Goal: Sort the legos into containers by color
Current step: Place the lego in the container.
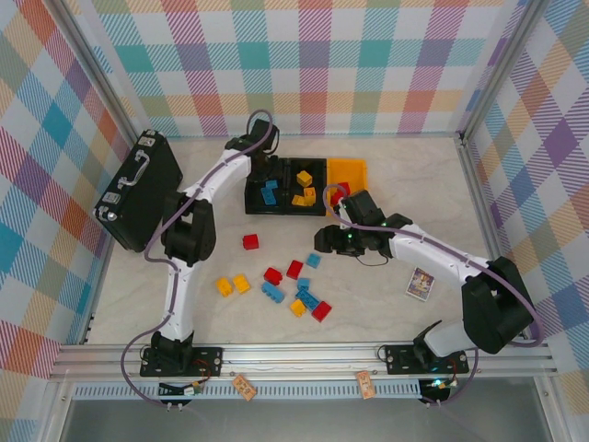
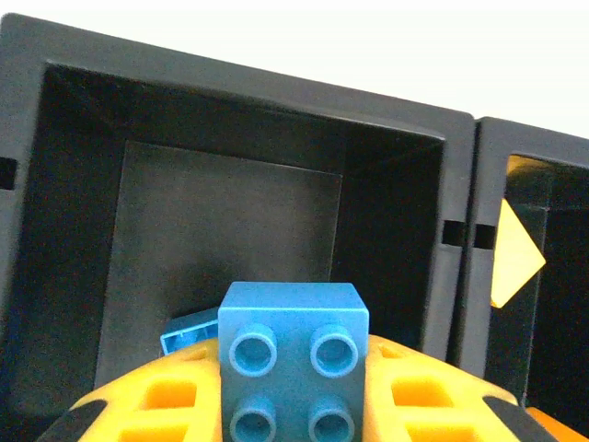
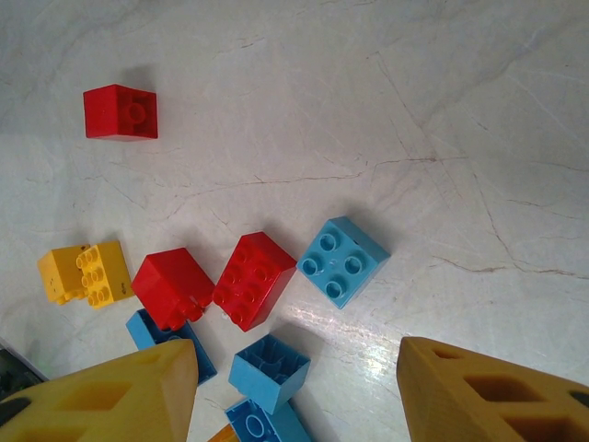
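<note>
Checked for writing: none legible. Small printed card (image 1: pixel 421 283) on the bench (image 1: pixel 414 184), to the right of the containers (image 1: pixel 249 197) and nearer the arm bases. Coloured print, too small to read. Two orange tags (image 1: pixel 243 387) on the near rail, well in front of the containers, markings unreadable. Black briefcase (image 1: pixel 138 189) left of the containers, no visible brand. No lettering made out on the legos (image 1: pixel 294 269), just studs.

Left claw (image 2: pixel 294 405) over the left black bin of the containers: clamped tight on a blue brick (image 2: pixel 294 336), studs facing the wrist camera. Second blue brick (image 2: pixel 189 330) on that bin's floor, below it.

Containers from above: blue bricks in the left black bin, yellow ones in the middle black bin. One red at the near left corner of the yellow-orange bin, partly behind the right arm.

Right claw (image 3: pixel 296 354) in front of the containers, above the loose legos: fingers partly apart, gripping nothing. Red, blue and yellow legos scattered on the bench there. Lone red brick (image 3: pixel 121 112) apart from the cluster, closer to the containers.
</note>
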Tool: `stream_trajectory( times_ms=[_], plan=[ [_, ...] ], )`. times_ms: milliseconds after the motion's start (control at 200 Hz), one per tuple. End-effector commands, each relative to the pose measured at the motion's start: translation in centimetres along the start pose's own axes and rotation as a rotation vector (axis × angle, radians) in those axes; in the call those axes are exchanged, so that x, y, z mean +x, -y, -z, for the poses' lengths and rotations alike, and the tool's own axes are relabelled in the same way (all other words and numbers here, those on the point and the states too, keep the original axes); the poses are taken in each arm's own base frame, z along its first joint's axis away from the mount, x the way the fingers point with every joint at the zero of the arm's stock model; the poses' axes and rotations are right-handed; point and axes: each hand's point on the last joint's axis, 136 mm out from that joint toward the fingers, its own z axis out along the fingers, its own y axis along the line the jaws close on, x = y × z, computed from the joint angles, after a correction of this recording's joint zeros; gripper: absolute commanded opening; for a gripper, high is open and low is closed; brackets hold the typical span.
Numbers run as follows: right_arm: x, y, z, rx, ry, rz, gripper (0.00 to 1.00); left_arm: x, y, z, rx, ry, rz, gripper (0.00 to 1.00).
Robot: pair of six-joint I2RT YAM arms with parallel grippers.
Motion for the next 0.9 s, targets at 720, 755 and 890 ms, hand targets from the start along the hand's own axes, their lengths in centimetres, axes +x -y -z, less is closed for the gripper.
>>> stream_trajectory(
  times_ms=[720, 755, 890],
  plan=[
    [-0.5, -0.7, 0.4, -0.018, 0.023, 0.005, 0.59, 0.1, -0.7, -0.6, 0.001, -0.031, 0.081, 0.43],
    [-0.5, -0.7, 0.4, -0.019, 0.023, 0.006, 0.6, 0.0, -0.6, -0.3, 0.006, -0.026, 0.08, 0.43],
    [-0.7, -0.9, 0.4, -0.026, 0.027, 0.007, 0.59, -0.5, 0.0, 1.6, 0.041, 0.0, 0.086, 0.43]
  ],
)
